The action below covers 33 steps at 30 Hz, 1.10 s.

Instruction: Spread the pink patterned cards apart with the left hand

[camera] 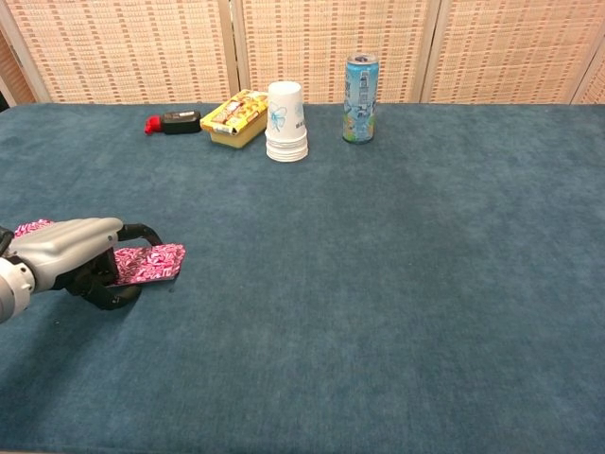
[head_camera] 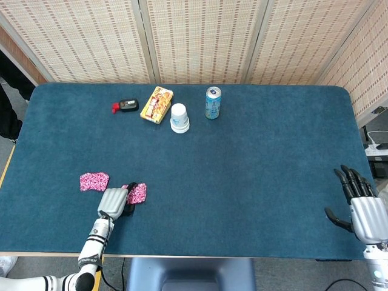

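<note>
Pink patterned cards (head_camera: 137,193) are lying in the lower left of the head view, on the blue felt bench (head_camera: 254,157), and I am seeing them as two clumps: one under my left hand (head_camera: 113,202) and a second pink clump (head_camera: 94,181) sitting apart, further left. I am judging them thin, light and slick against each other but grippy on the felt, so I am planning to press flat on the top faces and drag sideways rather than pinch an edge; lifting would likely bend or flip them.

In the chest view my left hand (camera: 68,253) is lying low and palm-down over the near edge of the cards (camera: 149,263), its fingers (camera: 113,292) curling down and in toward the felt. I cannot tell whether they are actually pressing on a card or just resting beside it.

My right hand (head_camera: 362,209) is hovering at the lower right edge of the head view, fingers spread and holding nothing. Upper left of the frame, a black bottle (head_camera: 126,105), a snack box (head_camera: 157,104), stacked paper cups (head_camera: 179,117) and a can (head_camera: 213,102) are standing well clear.
</note>
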{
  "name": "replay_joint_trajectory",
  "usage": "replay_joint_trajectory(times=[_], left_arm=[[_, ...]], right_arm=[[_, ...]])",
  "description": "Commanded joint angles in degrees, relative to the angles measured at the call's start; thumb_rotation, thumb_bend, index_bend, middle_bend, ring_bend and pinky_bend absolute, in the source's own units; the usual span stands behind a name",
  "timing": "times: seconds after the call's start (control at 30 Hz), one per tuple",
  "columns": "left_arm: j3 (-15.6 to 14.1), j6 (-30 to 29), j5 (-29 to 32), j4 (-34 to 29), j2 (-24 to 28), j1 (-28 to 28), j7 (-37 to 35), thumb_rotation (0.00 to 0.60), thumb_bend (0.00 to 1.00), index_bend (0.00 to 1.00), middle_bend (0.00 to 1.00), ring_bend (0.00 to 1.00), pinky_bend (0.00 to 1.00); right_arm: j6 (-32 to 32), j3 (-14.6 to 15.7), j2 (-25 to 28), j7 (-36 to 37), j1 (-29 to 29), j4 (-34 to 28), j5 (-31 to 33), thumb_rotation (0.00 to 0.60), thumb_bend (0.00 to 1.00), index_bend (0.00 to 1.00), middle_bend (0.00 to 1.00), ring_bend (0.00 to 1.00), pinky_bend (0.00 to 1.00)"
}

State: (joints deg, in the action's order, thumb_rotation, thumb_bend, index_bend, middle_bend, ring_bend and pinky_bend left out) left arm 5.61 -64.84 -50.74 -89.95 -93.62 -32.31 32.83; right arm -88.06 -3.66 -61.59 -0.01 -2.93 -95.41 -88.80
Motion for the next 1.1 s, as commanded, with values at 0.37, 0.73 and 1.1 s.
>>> replay_joint_trajectory(times=[0.37, 0.73, 1.1], left_arm=[[0.0, -0.1, -0.3, -0.6, 0.3, 0.2, -0.2, 0.600, 0.39, 0.17, 1.00, 1.00, 1.00], [0.3, 0.3, -0.1, -1.6, 1.1, 0.2, -0.7, 0.600, 0.39, 0.18, 1.00, 1.00, 1.00], [0.2, -0.5, -1.4, -1.1, 0.6, 0.4, -1.4, 0.600, 0.41, 0.45, 1.00, 1.00, 1.00]], right_arm=[[0.2, 0.1, 0.0, -0.1, 0.0, 0.1, 0.0, 0.600, 0.20, 0.00, 0.00, 0.00, 0.14], [0.5, 0.2, 0.2, 0.1, -0.1, 0.1, 0.2, 0.600, 0.20, 0.00, 0.00, 0.00, 0.14], [0.4, 0.5, 0.2, 0.4, 0.1, 0.3, -0.1, 0.600, 0.20, 0.00, 0.00, 0.00, 0.14]])
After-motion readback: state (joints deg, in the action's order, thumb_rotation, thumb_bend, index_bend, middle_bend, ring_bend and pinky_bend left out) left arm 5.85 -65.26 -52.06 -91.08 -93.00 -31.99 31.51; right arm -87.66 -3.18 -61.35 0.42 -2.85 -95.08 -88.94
